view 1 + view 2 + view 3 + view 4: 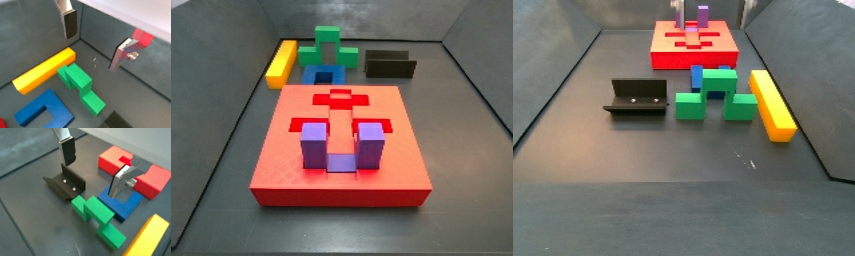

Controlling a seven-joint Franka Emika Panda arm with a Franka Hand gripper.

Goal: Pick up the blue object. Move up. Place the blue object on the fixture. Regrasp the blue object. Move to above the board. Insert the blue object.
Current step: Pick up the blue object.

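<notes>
The yellow bar (772,102) lies outermost in the row of pieces, the green block (718,93) next to it, and the fixture (636,97) stands apart on the green block's far side. The blue object (322,75) lies flat on the floor, close to the green block, between it and the board (341,170); a purple block (337,146) stands upright in the board's slot.

The gripper (93,168) hangs released and empty above the green block, its two silver fingers (68,22) spread wide, with nothing between the pads. The arm itself shows in the side views only by its fingers, at the top edge of the second.

The step in hand appears to be the pick-up. To do it well, the jaws should likely shift from over the green block towards the blue object, line up across one prong or the base, and descend on the side away from the green block, since that neighbour crowds one flank and a finger could land on it
</notes>
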